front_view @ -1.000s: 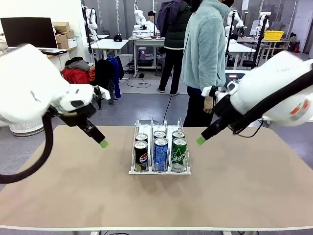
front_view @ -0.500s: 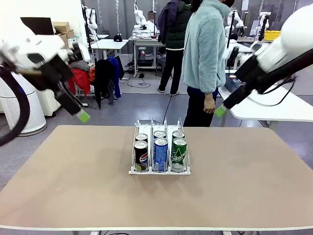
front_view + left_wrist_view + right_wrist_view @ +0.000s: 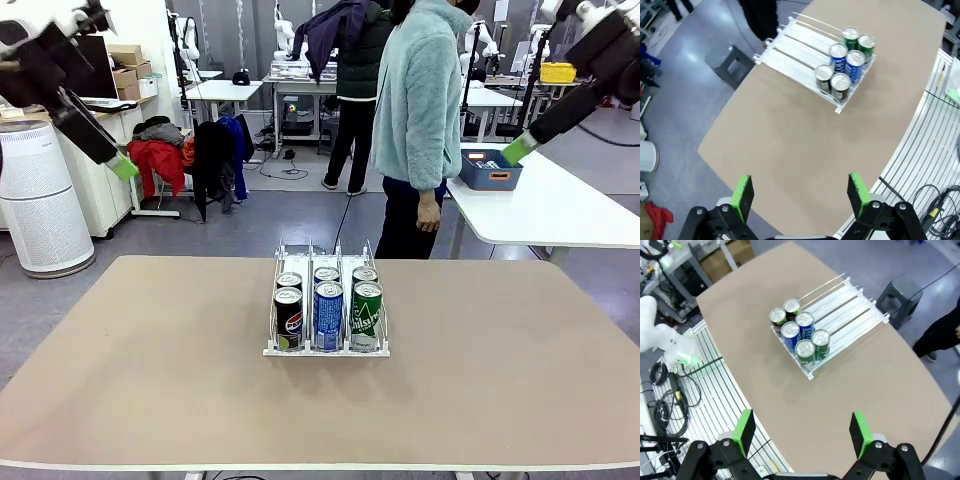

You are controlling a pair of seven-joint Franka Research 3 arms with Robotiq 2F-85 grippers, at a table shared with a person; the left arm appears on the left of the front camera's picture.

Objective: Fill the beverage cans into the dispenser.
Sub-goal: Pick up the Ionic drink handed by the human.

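Front view: the white-based wire dispenser (image 3: 326, 351) sits mid-table (image 3: 500, 380), each of its three lanes holding two beverage cans (image 3: 327, 315), with black, blue and green in front; the left gripper (image 3: 122, 165) and right gripper (image 3: 518, 150) hang high at either side. Left wrist view: the green-padded fingers (image 3: 742, 192) stand spread and empty above the table; right wrist view: likewise parted, grasping nothing, with the cans clustered at one end of the rack.

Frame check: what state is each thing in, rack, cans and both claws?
Rack: part filled, two cans in each of three lanes, far stretch empty.
Cans: six, upright, at the rack's near end.
Left claw: open, empty, raised high.
Right claw: open, empty, raised high.
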